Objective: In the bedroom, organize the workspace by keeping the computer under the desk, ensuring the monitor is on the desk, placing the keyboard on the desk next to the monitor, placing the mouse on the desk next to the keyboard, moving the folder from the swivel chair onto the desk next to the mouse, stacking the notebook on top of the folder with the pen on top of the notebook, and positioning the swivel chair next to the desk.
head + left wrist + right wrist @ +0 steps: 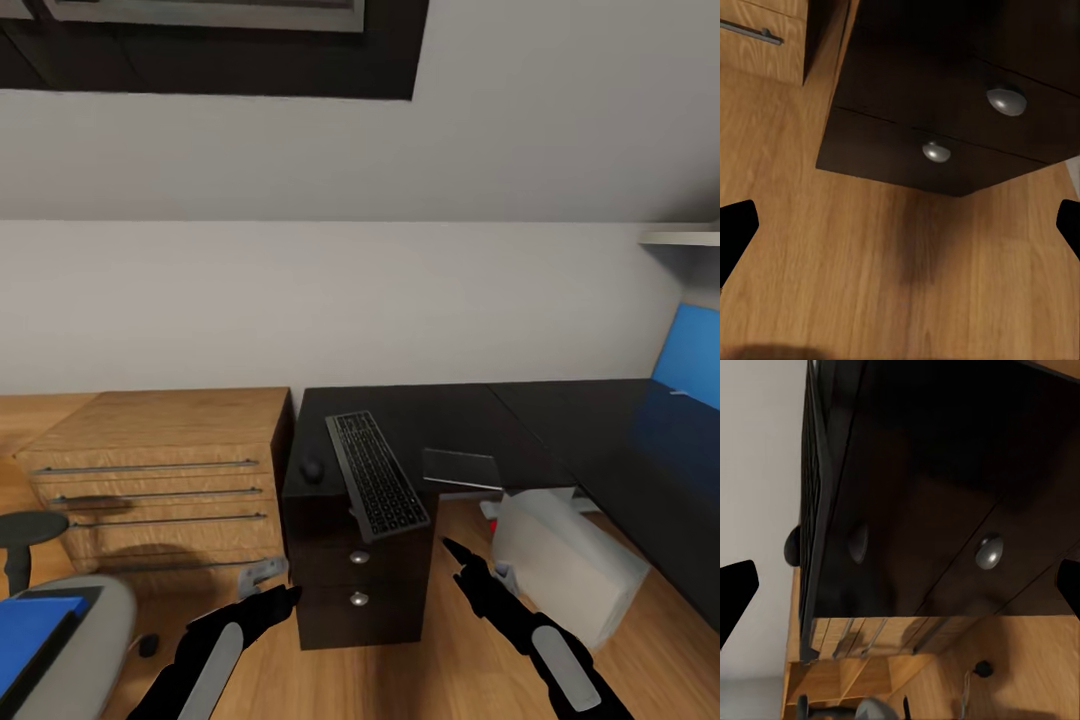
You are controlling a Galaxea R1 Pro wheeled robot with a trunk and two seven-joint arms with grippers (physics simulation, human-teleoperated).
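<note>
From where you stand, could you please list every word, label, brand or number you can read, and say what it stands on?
No text can be read in these views.
Slim silver-grey keyboard with dark keys: any key legends are too small and blurred to read.
Black drawer block with round silver knobs: no label seen.
Pale grey-white computer tower: no marking legible.
Bright blue folder on the grey swivel chair: plain, no writing seen.

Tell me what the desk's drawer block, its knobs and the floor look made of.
The drawer block looks like dark, near-black wood or laminate with a smooth satin face; faint sheen, no clear grain. Its knobs look like polished or brushed metal: silver domes with highlights. The floor looks like warm wood planking or wood-look laminate, with streaked grain. As renders, these are impressions only.
</note>
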